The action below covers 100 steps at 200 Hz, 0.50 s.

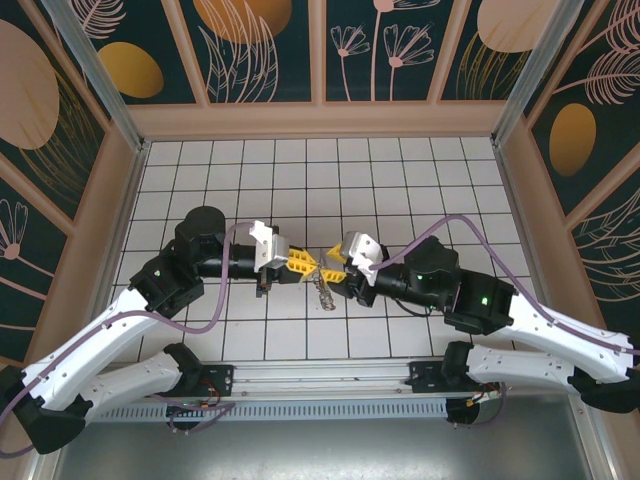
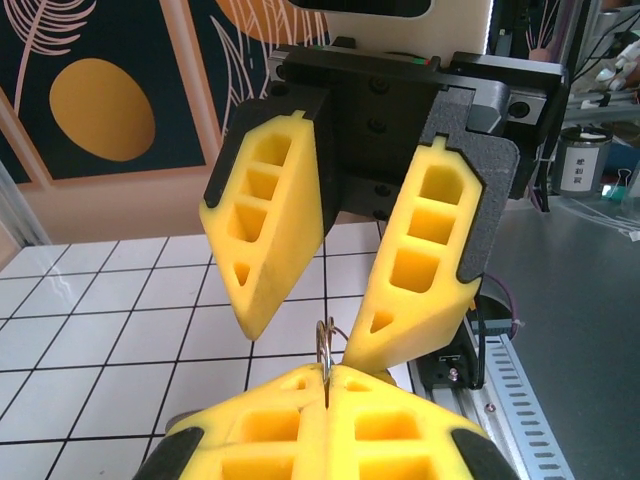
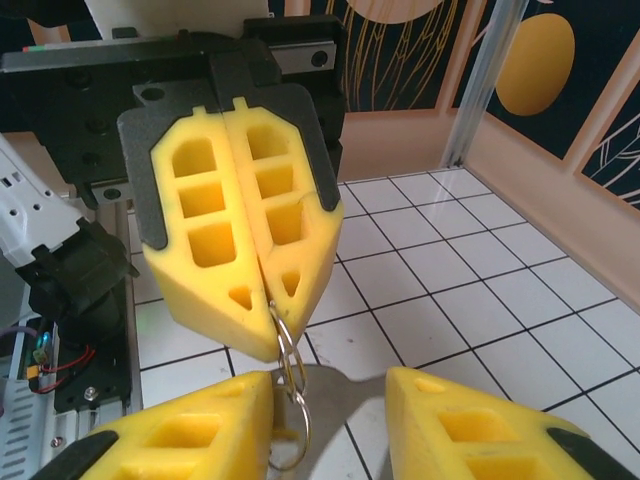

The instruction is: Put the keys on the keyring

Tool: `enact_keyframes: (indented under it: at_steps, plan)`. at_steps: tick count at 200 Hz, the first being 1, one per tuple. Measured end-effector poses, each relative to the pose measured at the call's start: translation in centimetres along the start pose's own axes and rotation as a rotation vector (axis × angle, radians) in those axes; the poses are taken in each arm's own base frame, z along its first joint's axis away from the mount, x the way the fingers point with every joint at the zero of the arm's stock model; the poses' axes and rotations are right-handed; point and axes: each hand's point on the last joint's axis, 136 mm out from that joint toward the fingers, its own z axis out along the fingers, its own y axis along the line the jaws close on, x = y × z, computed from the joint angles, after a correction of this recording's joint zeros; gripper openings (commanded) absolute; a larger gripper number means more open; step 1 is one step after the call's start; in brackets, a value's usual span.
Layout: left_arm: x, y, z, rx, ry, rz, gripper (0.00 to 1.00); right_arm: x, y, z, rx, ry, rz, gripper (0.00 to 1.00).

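Two grippers meet tip to tip over the middle of the white tiled table (image 1: 400, 180). The left gripper (image 1: 311, 266) is clenched on one keyring (image 3: 288, 350), a thin metal loop poking out from between its yellow pads, while the right gripper (image 3: 330, 385) is released, its two fingers spread with the loop in the gap. One silvery bunch, the keys (image 1: 325, 292), shows just below the fingertips, too small to count.

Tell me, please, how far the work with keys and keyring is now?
Done: the left gripper is shut on the keyring. In hand: the right gripper stands open around it. Left: threading the keys; whether any is already on I cannot tell.
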Motion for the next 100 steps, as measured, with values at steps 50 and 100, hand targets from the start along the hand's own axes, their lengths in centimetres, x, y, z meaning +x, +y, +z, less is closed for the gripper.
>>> enact_keyframes:
  at_steps: [50, 100]
  plan:
    - [0.6, 0.1, 0.1, -0.006, 0.008, -0.007, 0.00, 0.0, 0.4, 0.5, -0.018, -0.001, -0.021, 0.00]
    - [1.1, 0.7, 0.2, -0.040, 0.030, -0.014, 0.12, 0.5, 0.3, 0.5, -0.013, 0.035, -0.023, 0.00]
